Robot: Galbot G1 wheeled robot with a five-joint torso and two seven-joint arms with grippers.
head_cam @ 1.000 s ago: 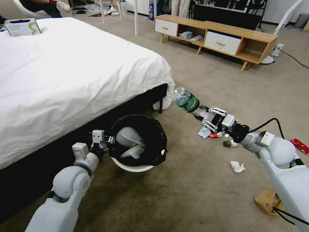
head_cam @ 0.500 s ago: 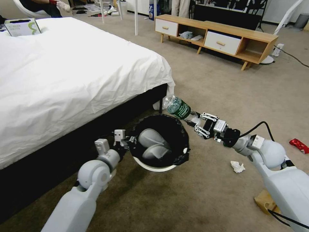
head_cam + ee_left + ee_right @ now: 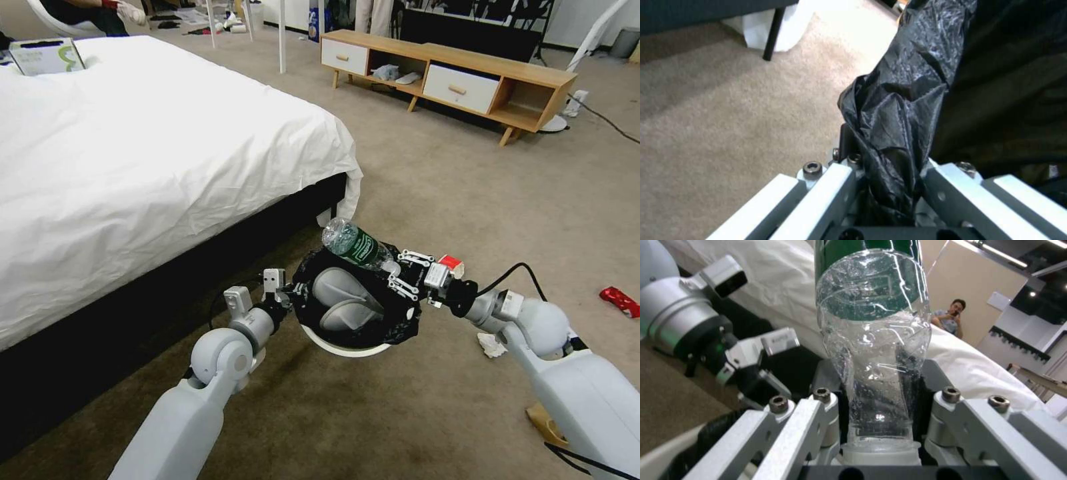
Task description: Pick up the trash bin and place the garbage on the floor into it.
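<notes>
We see the left tool clenched on the black-bag rim of the bin, holding it off the floor beside the bed; in the left wrist view the bag is bunched between the tool's fingers. The right tool grips the neck of the bottle, which lies tilted over the far rim of the bin, base toward the bed. In the right wrist view the neck of the bottle sits between the closed fingers of the right tool, and the left tool shows farther off.

Compared with half a second ago, we find the bin carried further to the right and a little nearer, and the left arm stretched out more. The right arm has drawn back and swung left, so the bottle, which then hung just beyond the rim near the bed leg, now lies above the bin's opening.

On the floor a tissue lies partly behind the right arm, a red wrapper is well off to the right, and a red-white packet peeks out just behind the right wrist.
</notes>
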